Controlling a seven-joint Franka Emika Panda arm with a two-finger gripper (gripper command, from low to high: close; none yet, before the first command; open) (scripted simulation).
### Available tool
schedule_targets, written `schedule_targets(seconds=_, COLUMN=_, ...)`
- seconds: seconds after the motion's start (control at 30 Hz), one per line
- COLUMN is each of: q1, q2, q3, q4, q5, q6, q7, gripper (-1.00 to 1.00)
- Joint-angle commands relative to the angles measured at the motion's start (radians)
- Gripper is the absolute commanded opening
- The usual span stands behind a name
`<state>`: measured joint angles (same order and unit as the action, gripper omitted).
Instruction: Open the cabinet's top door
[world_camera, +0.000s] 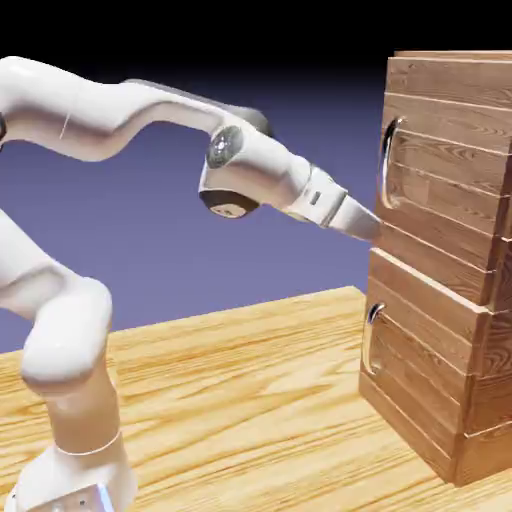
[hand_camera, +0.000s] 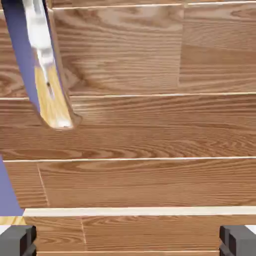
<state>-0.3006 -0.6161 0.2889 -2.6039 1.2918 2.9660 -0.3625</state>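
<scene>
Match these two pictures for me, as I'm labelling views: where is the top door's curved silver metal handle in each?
Exterior view: upper right, the handle upright on the top door.
Hand view: upper left, running down from the top edge.
Shared landmark: the pale strip below the top door.

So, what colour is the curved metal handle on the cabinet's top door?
Shiny silver, clearest in the exterior view.
</scene>
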Motion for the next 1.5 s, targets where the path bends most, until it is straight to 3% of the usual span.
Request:
schedule_targets(seconds=0.0, q1=-0.011, q2=-0.002, q3=0.010, q4=0.007, q5=0.044, q6=-0.002, q7=-0.037, gripper=0.00)
schedule_targets(seconds=1.13, q1=-0.368, q2=-0.054, q3=0.341, q4=0.243, q5=1.522, q6=-0.084, q7=-1.301, gripper=0.00)
schedule_targets(seconds=1.3, q1=-0.514, q2=0.086, q3=0.461, q4=0.383, q5=1.606, q6=-0.101, q7=-1.406, gripper=0.00)
schedule_targets(seconds=1.33, q1=-0.514, q2=0.086, q3=0.461, q4=0.383, q5=1.606, q6=-0.101, q7=-1.406, gripper=-1.00)
schedule_targets(seconds=1.47, q1=-0.406, q2=0.109, q3=0.363, q4=0.368, q5=1.602, q6=-0.104, q7=-1.455, gripper=-1.00)
